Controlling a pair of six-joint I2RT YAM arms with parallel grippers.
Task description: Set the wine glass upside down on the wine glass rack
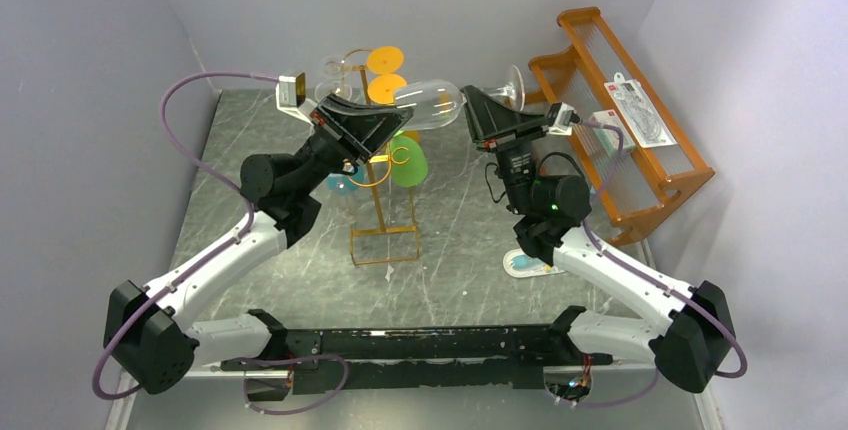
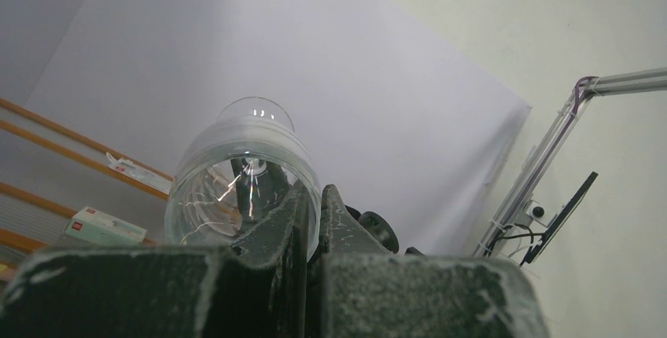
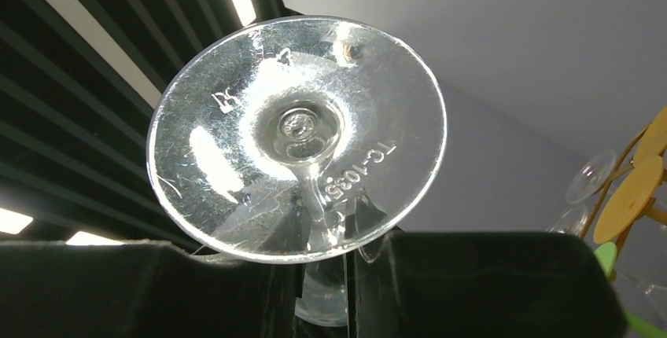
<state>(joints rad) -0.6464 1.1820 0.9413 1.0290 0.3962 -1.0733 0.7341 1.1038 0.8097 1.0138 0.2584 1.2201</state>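
Observation:
The clear wine glass (image 1: 430,103) lies on its side in the air, held between both arms above the rack's top. My left gripper (image 1: 398,120) is shut on the bowl's rim, one finger inside the bowl (image 2: 236,165) and one outside; its tips meet at the glass wall (image 2: 313,196). My right gripper (image 1: 473,95) is closed around the stem at its bowl end; the round foot (image 3: 299,134) fills the right wrist view with the stem between the fingers (image 3: 334,228). The wine glass rack (image 1: 378,190), a thin golden wire stand, rises below and between the arms.
Orange, green and blue discs (image 1: 385,60) and another clear glass (image 1: 338,70) hang on the rack. An orange stepped shelf (image 1: 640,165) with a packaged item (image 1: 640,115) stands at the right wall. A small white and teal object (image 1: 525,265) lies by the right arm.

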